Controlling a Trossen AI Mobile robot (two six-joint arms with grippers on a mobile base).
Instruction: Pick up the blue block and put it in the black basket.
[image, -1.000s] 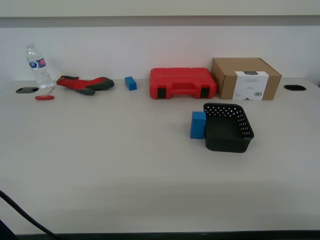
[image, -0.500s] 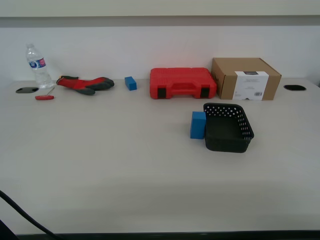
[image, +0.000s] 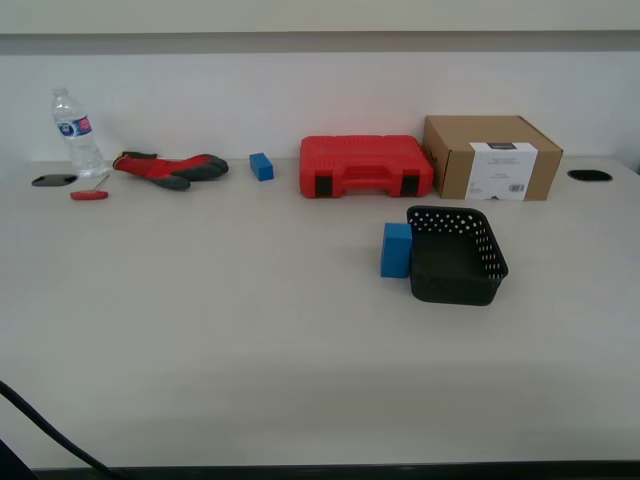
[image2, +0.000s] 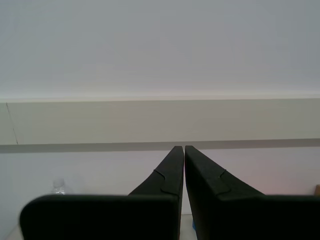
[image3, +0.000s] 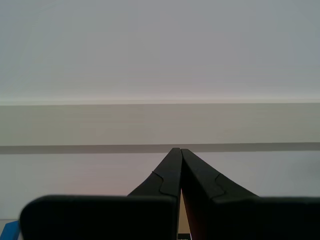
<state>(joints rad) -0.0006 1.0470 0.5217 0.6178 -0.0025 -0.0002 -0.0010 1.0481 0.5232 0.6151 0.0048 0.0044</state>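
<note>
My first claw (image2: 183, 148): fingers pressed together, tips meeting, nothing between them, raised and aimed level at far wall. My second claw (image3: 177, 150): same pose, fingers closed tip to tip, empty, pointing level at wall. Neither arm visible in exterior view; only wrist views show them.

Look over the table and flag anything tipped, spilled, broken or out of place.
Nothing stands out. The water bottle stands upright, the red case and cardboard box sit flat, and the blue block rests beside the black basket, apparently touching it.
</note>
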